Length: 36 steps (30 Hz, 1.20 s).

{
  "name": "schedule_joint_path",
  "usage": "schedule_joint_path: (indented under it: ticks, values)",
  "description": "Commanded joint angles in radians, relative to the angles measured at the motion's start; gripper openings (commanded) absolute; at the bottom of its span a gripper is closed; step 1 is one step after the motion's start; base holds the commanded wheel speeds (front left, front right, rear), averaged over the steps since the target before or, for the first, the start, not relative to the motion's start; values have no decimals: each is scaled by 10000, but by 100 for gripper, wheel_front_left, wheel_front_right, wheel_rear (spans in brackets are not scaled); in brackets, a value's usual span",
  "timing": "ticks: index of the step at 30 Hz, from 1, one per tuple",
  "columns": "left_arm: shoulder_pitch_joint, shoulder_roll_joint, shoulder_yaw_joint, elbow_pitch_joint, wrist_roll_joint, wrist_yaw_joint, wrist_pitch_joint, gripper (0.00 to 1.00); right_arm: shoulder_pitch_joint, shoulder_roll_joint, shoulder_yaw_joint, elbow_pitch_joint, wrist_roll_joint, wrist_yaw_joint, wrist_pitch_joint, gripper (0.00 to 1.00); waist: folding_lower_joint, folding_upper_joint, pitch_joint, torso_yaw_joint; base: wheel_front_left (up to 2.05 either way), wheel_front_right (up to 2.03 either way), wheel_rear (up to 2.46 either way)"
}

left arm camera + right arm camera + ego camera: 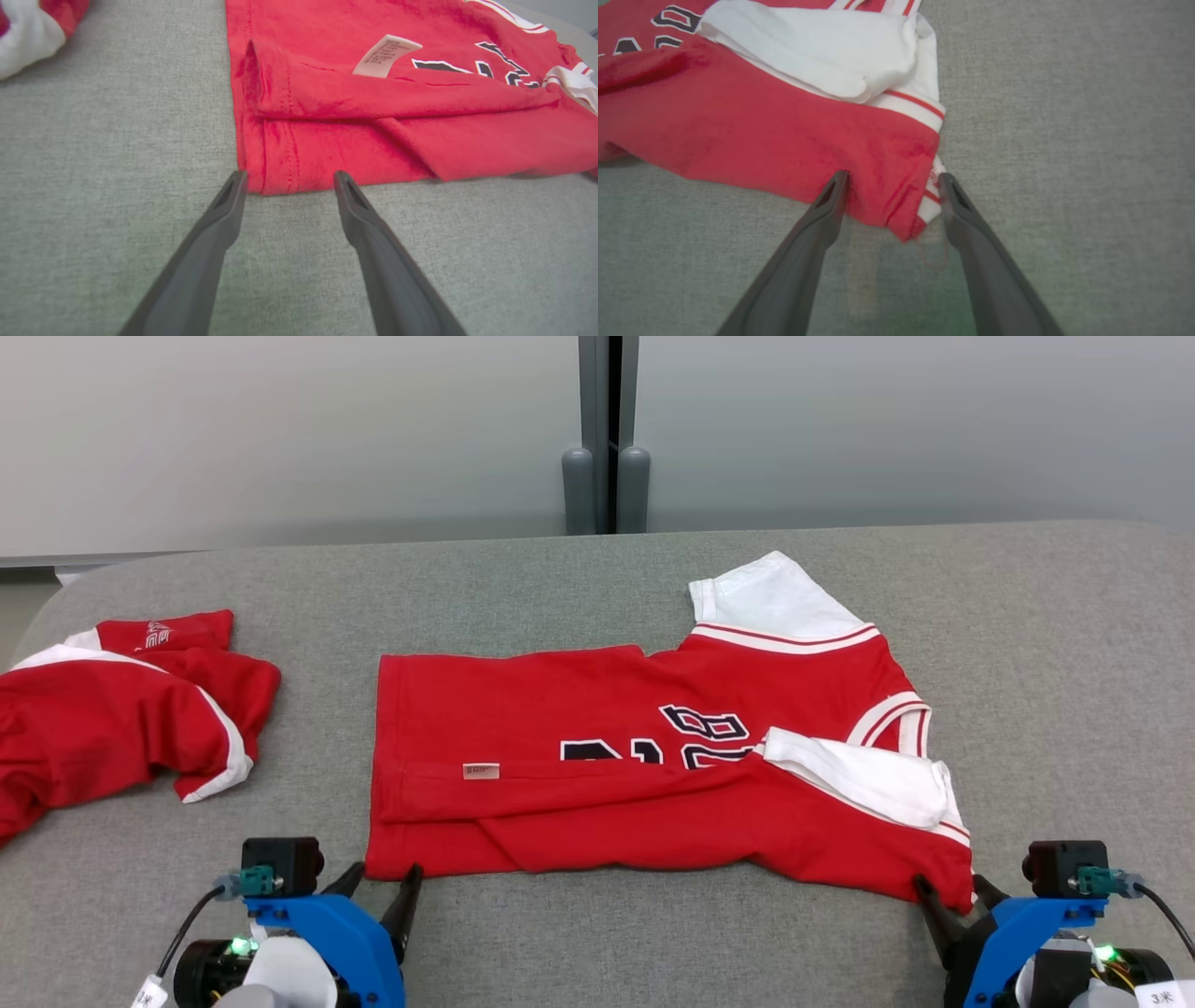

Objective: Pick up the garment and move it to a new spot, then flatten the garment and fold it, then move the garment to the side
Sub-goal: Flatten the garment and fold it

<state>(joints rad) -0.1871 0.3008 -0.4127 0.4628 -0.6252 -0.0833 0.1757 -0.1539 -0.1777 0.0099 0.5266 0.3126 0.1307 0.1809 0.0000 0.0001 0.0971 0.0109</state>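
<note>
1. Grey woven cloth covered the table where we worked, with a pale wall and a dark upright joint behind it.
2. We held the left gripper with its fingers spread wide and pinching nothing. Their tips sat at the garment's near left corner, and the stitched hem edge lay between them.
3. We held the right gripper spread just as wide. Its tips straddled the near right corner, where red cloth met a white, red-striped trim.
4. We saw the garment lying across the middle of the table, a red jersey folded lengthwise. Its near part was turned up over the front, partly covering dark, white-edged numerals.
5. We noted a small pale label on the folded part. One white sleeve lay doubled over the red on the right, and the other sleeve stuck out at the far edge.
6. We saw a second red-and-white shirt crumpled at the table's left edge, well apart from the jersey.
</note>
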Motion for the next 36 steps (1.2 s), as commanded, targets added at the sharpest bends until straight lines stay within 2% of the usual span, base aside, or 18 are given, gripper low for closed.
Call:
schedule_joint_path:
  ticks: [1, 10, 11, 12, 13, 14, 15, 23, 30, 36]
  values:
    - [-261, -32, -1, 146, -40, -10, -2, 100, -115, 90, 9, 62, -64, 1, 56, 100, 0, -1, 16, -19, 0, 0, 0]
    - [-1285, -143, -288, 1711, -162, -221, 596, 100, -448, 231, 436, 335, -24, 4, 364, 100, 0, -1, 218, -99, 0, 0, 0]
    - [-1392, -149, -295, 1807, -190, -240, 557, 100, -486, 241, 526, 343, 10, 4, 367, 75, 0, -1, 233, -108, 0, 0, 0]
    - [-1467, -157, -305, 1874, -224, -275, 525, 85, -522, 237, 591, 348, 67, 12, 337, 48, 0, -1, 233, -114, 0, 0, 0]
    - [-1502, -155, -323, 1939, -252, -296, 508, 73, -551, 220, 652, 333, 103, 12, 238, 16, 0, -1, 224, -116, 0, 0, 0]
    - [-1532, -135, -351, 1964, -266, -329, 493, 43, -573, 198, 651, 342, 145, 12, 183, 0, 0, -1, 209, -116, 0, 0, 0]
    - [-1562, -121, -374, 1930, -306, -339, 433, 1, -583, 154, 676, 360, 155, 12, 153, 0, 0, -1, 193, -111, 0, 0, 0]
    - [-972, 516, -646, 872, -837, -484, 672, 0, -316, -395, 919, -463, 452, 1, 352, 0, 0, -1, -119, 39, 0, 0, 0]
    - [108, 1464, -789, -865, -1378, -470, 1362, 0, 894, -1272, 989, -2221, 1074, 0, 1969, 0, 0, -1, -414, 135, 0, 0, 0]
    - [1278, 2195, -691, -2165, -1840, -158, 2184, 0, 2192, -1374, 330, -3664, 1156, 0, 3369, 0, 0, -1, -527, 108, 0, 0, 0]
